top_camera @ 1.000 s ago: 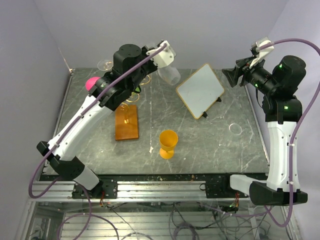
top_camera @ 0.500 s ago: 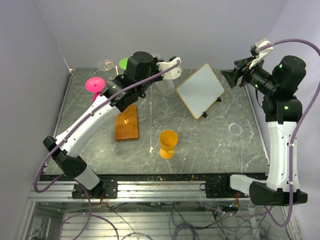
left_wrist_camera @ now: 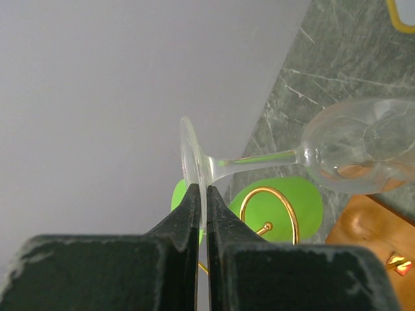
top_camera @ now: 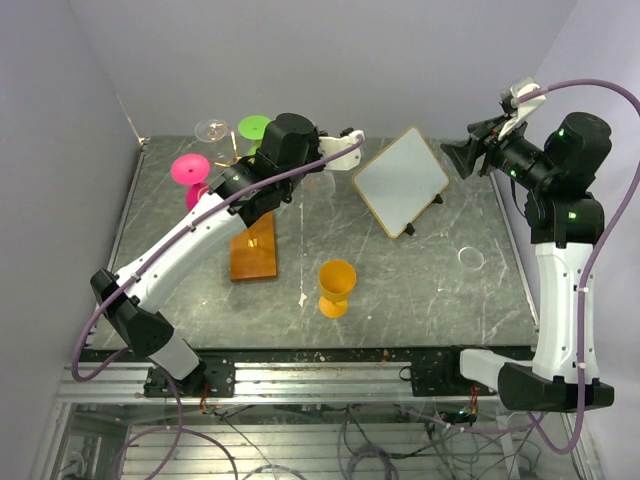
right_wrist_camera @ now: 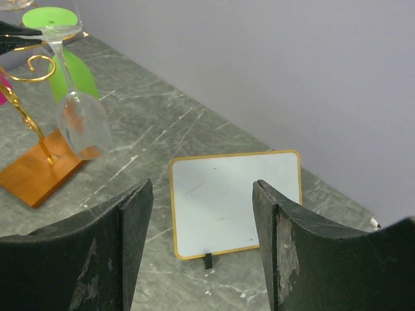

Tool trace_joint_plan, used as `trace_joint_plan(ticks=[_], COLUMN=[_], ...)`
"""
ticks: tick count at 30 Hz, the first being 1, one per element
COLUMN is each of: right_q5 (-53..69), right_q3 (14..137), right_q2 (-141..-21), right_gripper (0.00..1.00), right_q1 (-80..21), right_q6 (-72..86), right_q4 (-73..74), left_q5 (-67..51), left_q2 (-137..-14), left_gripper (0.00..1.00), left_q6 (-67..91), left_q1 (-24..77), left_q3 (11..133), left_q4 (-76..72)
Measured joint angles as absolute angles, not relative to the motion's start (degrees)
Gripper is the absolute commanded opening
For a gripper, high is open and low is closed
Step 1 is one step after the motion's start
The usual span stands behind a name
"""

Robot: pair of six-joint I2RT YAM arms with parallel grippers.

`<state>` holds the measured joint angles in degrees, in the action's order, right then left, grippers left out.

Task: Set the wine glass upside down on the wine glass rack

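Top view: the left arm covers most of the wine glass rack (top_camera: 253,247), and the clear wine glass (left_wrist_camera: 360,155) barely shows there. Near the middle of the table's (top_camera: 420,290) far edge, the left gripper (left_wrist_camera: 201,194) is pinched tight on the rim of the glass's foot. The bowl hangs down, tilted, to the right of the rack's wooden base and beside its gold hooks; contact with them is unclear. The right gripper (right_wrist_camera: 202,188) is spread wide, holding nothing, near the far-right corner.

Light is even and diffuse from above. The top view is bright, with only soft, short shadows under the whiteboard (top_camera: 400,180) and the orange cup (top_camera: 336,287). In the left wrist view the left gripper (left_wrist_camera: 202,191) is a dark mass at the bottom of the frame, and the wine glass (left_wrist_camera: 350,152) carries faint pale reflections. In the right wrist view the right gripper (right_wrist_camera: 201,188) is just as dark at the bottom, and the table (right_wrist_camera: 162,129) beyond is sharp.
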<state>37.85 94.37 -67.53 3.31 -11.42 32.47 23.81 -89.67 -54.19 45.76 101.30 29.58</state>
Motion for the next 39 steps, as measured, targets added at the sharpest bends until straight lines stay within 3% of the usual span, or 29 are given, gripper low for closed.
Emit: trace_joint_plan(ticks=[39], right_q5=[40.73], right_q3=[94.04], right_q2=[-67.42], right_gripper=[0.63], right_q1=[5.23], right_q6=[-10.28], right_q4=[32.49], left_q5=[27.44], left_q2=[-87.53], left_gripper=[0.07], left_q6=[-53.56], left_q1=[42.44], left_q3=[97.62], left_q4=[33.28])
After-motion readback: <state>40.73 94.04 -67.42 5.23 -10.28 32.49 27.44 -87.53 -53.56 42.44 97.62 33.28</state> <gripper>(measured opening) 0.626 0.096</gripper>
